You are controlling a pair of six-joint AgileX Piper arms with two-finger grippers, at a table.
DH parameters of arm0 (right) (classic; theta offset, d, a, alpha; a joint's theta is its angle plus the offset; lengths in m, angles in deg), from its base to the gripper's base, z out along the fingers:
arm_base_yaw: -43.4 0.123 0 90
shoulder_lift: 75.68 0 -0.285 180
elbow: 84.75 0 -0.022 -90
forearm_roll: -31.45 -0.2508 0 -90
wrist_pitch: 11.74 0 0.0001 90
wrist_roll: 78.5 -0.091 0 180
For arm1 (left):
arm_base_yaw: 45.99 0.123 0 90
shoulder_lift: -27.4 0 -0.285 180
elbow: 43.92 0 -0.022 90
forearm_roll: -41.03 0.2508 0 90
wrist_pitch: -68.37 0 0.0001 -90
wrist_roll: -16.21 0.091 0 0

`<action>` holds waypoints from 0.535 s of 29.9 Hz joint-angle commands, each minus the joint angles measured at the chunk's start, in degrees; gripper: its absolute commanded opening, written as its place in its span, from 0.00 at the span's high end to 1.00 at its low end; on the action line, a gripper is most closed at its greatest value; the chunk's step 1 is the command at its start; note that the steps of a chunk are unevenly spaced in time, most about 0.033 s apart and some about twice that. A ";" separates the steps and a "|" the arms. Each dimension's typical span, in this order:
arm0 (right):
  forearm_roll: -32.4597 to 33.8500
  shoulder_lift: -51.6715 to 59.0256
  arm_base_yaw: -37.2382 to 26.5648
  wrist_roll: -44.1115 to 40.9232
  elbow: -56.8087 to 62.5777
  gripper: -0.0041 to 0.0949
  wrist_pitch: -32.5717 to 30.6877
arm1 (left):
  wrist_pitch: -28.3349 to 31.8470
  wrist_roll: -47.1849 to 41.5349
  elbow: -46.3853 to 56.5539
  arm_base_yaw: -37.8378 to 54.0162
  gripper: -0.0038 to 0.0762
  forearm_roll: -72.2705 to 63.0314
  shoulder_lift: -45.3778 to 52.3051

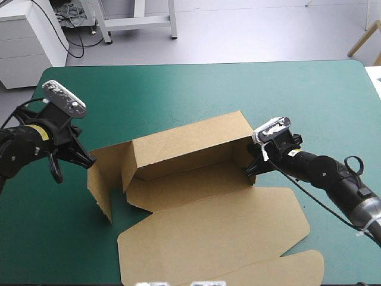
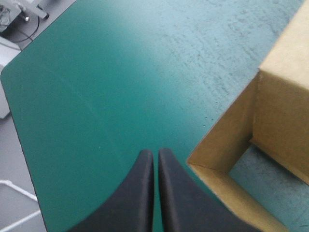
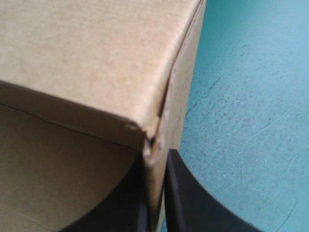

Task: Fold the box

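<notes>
Right hand: black fingers all but pressed together, pinching the box by its right end wall; the board edge sits between them at that wall's near corner.
Box: brown, mid-surface, part-formed. Back wall raised. Right end wall raised. Left flap standing but swung out leftward, not tucked. Lid flat, toward the near edge.
Left hand: fingers pressed together, holding nothing, just beside the left flap on its left side. It does not touch the board.
Surface: teal-green cover.
Step in hand, as judged: setting the end walls. The right end is pinched, the left end hangs open.
Next move, as judged: left hand to push the flap rightward, square to the back wall, while the right hand steadies its end. A push placed too high may buckle the flap or slide the box.
</notes>
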 commanded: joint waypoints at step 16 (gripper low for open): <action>0.29 1.71 -0.04 -4.59 -3.17 0.98 1.03 | 4.22 -3.16 -0.84 17.85 0.94 -15.87 2.16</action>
